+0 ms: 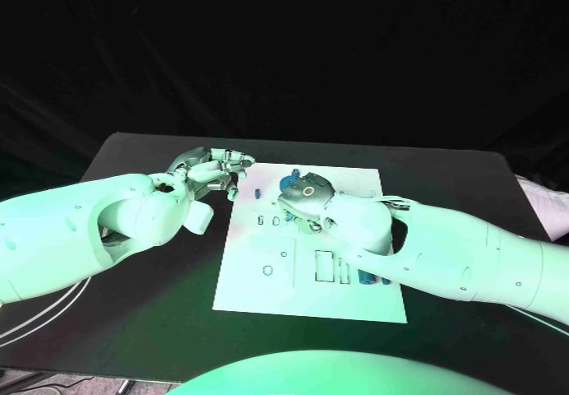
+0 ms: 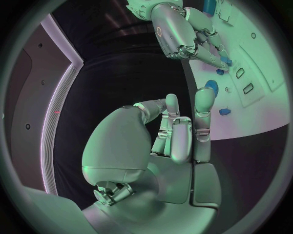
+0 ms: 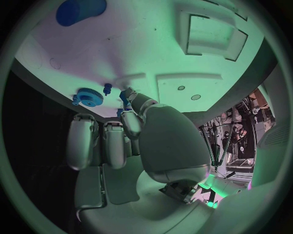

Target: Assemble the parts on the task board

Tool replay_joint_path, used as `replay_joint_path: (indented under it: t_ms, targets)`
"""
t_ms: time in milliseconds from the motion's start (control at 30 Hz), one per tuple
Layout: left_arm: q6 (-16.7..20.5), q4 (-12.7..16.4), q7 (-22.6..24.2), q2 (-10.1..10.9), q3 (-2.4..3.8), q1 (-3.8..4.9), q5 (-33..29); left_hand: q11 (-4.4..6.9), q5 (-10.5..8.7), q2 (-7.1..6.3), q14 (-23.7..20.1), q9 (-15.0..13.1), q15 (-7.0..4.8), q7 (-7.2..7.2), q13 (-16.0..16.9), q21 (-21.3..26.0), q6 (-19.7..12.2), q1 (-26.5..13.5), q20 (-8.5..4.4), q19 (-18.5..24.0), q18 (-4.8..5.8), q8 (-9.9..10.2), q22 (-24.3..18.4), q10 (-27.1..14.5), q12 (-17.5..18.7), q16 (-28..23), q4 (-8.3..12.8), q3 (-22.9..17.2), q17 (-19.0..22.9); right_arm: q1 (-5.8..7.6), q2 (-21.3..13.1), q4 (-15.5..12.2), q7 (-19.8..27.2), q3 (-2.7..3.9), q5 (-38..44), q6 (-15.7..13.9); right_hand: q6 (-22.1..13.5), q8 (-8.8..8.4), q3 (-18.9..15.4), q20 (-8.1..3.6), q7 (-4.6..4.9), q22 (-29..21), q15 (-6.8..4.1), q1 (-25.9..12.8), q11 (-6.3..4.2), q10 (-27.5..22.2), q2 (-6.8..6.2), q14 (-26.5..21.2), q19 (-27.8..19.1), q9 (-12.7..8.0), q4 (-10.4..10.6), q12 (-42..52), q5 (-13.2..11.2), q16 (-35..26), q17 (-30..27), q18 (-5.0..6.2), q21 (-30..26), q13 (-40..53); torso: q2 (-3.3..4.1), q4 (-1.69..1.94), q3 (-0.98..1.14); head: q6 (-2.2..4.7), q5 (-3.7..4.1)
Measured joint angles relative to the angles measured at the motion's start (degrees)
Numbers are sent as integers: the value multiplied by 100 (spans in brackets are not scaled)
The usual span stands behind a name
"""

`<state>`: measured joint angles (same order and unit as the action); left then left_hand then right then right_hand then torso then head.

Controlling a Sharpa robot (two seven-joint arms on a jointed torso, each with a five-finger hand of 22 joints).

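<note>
The white task board lies mid-table. My right hand hovers over its far part, thumb and a finger pinching a small blue part close above the board. A blue gear and a small blue peg sit just beside those fingertips. The gear and a small blue piece lie near the board's far edge, with my right hand beside them. My left hand hangs over the black table off the board's far-left corner, its fingers holding nothing.
A large blue cylinder stands further along the board. Several blue parts sit at the board's near right beside rectangular slots. Another small blue piece lies near the left edge. Black table surrounds the board.
</note>
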<state>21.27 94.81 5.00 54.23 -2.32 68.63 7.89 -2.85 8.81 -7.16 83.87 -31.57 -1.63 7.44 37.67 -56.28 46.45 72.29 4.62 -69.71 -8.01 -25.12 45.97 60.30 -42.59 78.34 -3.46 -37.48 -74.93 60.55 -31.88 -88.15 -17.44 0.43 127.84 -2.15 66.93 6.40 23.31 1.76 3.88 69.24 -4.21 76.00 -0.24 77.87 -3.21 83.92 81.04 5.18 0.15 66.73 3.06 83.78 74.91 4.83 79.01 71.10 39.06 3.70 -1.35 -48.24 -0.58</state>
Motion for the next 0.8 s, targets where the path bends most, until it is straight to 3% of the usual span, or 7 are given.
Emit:
replay_joint_path:
  t_ms: [800]
  targets:
    - [-3,-7,-15,-24,0,0,2,0,0,0,0,0,0,0,0,0,0,0,0,0,-1,0,0,0,0,0,0,0,1,18,128,81,167,-45,-40,40,1,16,-1,0,4,-2,0,-29,0,0,-30,0,0,69,-2,0,-9,0,2,0,0,7,0,-10,3,-34,-59]
